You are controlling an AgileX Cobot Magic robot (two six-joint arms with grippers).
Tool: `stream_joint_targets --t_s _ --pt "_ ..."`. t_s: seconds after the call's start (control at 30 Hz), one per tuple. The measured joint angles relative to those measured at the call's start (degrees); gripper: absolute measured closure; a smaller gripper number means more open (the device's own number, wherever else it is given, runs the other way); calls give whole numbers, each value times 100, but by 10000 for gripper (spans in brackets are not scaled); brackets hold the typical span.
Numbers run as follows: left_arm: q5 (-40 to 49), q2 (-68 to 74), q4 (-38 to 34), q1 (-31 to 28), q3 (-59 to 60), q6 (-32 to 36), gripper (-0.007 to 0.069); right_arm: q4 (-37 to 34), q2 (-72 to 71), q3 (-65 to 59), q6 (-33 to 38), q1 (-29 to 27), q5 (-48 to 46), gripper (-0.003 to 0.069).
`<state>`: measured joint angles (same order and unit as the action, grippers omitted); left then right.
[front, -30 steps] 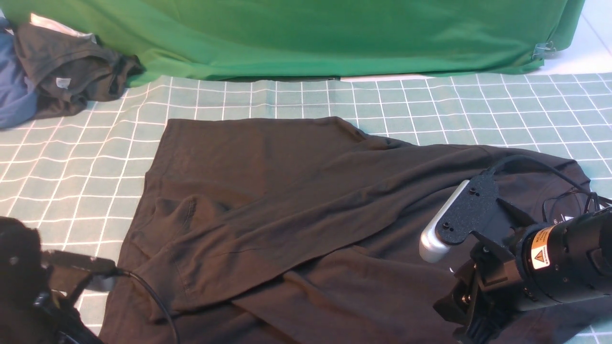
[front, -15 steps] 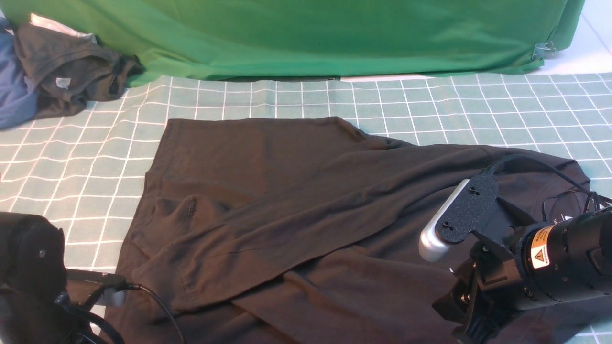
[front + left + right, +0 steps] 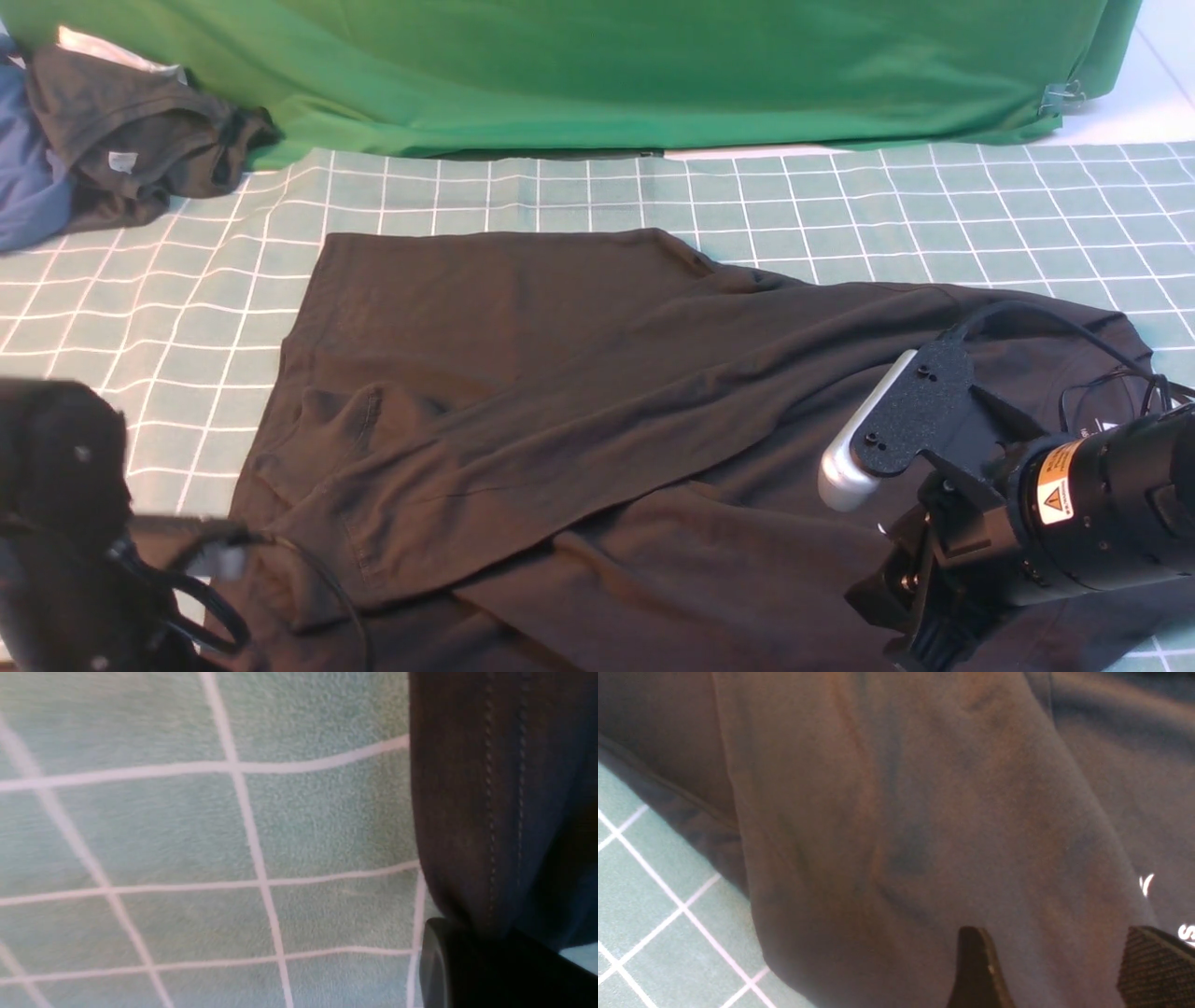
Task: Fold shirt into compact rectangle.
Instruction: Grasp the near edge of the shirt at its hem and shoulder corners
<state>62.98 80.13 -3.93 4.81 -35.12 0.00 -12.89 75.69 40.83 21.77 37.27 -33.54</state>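
At the far left of the checked surface (image 3: 840,205), a blue garment (image 3: 28,187) is seen bunched against a dark brownish garment (image 3: 140,131) with a small grey tag. A green cloth (image 3: 653,65) is draped along the far edge. At the near left corner, the left gripper (image 3: 490,961) is clenched on the stitched hem of the black shirt (image 3: 579,401); in the left wrist view the double-stitched edge is seen running straight into the black finger. The left arm itself is shown blurred in the front view. The shirt is spread across the middle and right of the surface, with one long sleeve laid diagonally over the body and wrinkles left in the cloth. A little white print (image 3: 1185,933) is visible near its right end. At the near right, the right gripper (image 3: 1064,975) is held over the shirt with its jaws parted and nothing grasped; whether its fingertips (image 3: 976,970) touch the fabric cannot be told.
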Motion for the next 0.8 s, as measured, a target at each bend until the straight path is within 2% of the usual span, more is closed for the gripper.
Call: stream_joint_targets --t_s 0.2,0.4,0.47,0.67,0.8 --pt "147 -1148 134 0 -311 -242 613 341 0 0 -4 0 -486 270" --pt "266 -1630 538 0 -314 -586 613 367 0 0 -6 5 -1178 267" --pt "259 -1642 551 -27 -314 -655 613 374 19 0 18 11 -1234 245" --pt "0 -1647 562 -209 -314 -710 612 373 555 0 281 81 -1309 113" --pt "-62 -1647 501 -249 -314 -679 612 511 1050 0 377 372 -1177 93"
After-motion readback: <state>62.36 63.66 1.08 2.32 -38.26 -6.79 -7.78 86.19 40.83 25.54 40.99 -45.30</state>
